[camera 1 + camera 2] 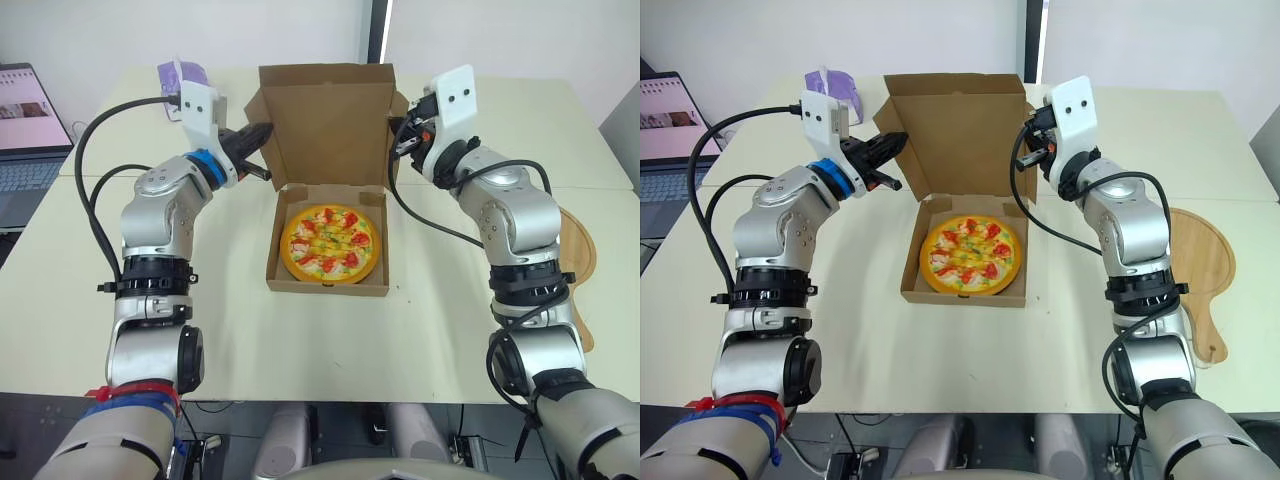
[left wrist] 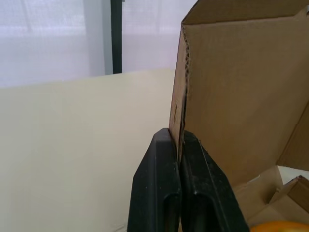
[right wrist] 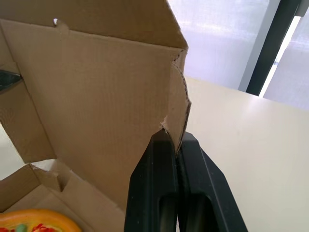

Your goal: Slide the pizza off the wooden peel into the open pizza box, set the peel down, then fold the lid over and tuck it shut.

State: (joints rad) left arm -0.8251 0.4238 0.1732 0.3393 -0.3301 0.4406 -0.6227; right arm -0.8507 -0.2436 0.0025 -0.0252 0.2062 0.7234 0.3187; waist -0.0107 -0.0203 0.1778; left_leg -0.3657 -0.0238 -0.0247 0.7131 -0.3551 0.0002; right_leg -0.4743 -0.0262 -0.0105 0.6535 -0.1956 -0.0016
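Observation:
The pizza [image 1: 331,243] lies in the base of the brown cardboard box [image 1: 326,283] at the table's middle. The lid [image 1: 326,125] stands upright behind it. My left gripper [image 1: 262,135] is shut on the lid's left side flap [image 2: 177,118]. My right gripper [image 1: 397,125] is shut on the lid's right side flap [image 3: 178,111]. The wooden peel [image 1: 1198,275] rests flat on the table to the right, behind my right arm.
An open laptop [image 1: 27,135] sits at the far left edge. A purple and white object [image 1: 183,75] lies at the back left. Cables loop from both wrists over the cream table [image 1: 420,330].

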